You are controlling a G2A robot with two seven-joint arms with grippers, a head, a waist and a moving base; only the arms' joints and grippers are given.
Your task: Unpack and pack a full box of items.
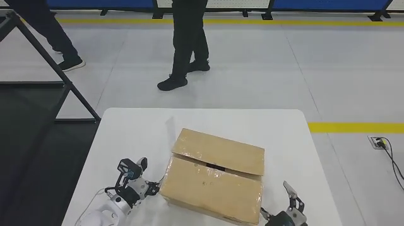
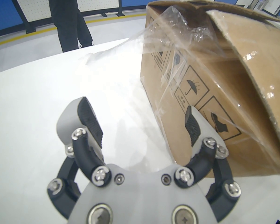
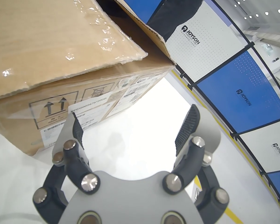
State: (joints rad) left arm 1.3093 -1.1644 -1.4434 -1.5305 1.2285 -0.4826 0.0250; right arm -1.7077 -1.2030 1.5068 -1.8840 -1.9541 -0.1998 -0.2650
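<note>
The cardboard box point(image 1: 214, 175) sits on the white surface point(image 1: 126, 131). Its two top flaps are folded down, with a dark gap between them. A strip of loose clear tape point(image 2: 168, 36) hangs crumpled off the box's left end and trails down onto the surface beside it.

The left gripper point(image 2: 137, 108) is just beside that same end. Its fingers are spread with nothing between them, and one finger is close against the cardboard wall; whether it touches is unclear. The right gripper point(image 3: 135, 115) is just off the box's right end, near the white labels point(image 3: 95, 110). It is also spread and holds nothing.
</note>
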